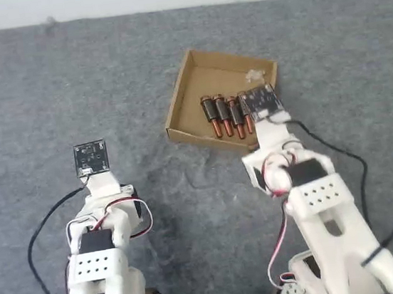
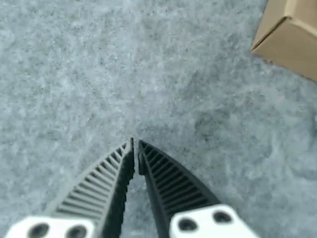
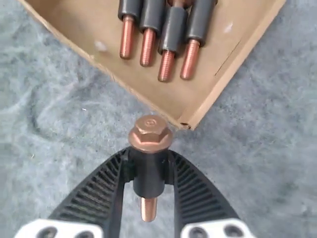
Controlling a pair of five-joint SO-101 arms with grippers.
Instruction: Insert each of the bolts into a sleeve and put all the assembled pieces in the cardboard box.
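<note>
Copper-coloured, the hexagon head of a bolt (image 3: 150, 135) faces the right wrist camera. Its threaded end comes out at the other side of a black sleeve (image 3: 148, 178), so this bolt sits inside the sleeve. The right gripper (image 3: 148, 168) has its two ribbed fingers pressed on the sides of the sleeve and holds the piece between them, above the grey carpet (image 3: 49, 114). Just beyond the bolt head there is a corner of the cardboard box (image 3: 208, 84). Inside the box lie four assembled pieces (image 3: 173, 29), side by side and touching, with the copper threads pointing toward the gripper.

The left gripper (image 2: 135, 148) has its fingers brought together so that the tips almost touch, and nothing is between them. It hangs over bare carpet, and one corner of the box is farther off, well apart from it.

In the high view the left arm (image 1: 99, 259) stands in the lower left of the frame and the right arm (image 1: 326, 210) in the lower right. The wrist of the right arm is at the near edge of the box, right of the frame's centre. The box itself is in the upper middle of the frame, open on top, with the assembled pieces in its near part.
</note>
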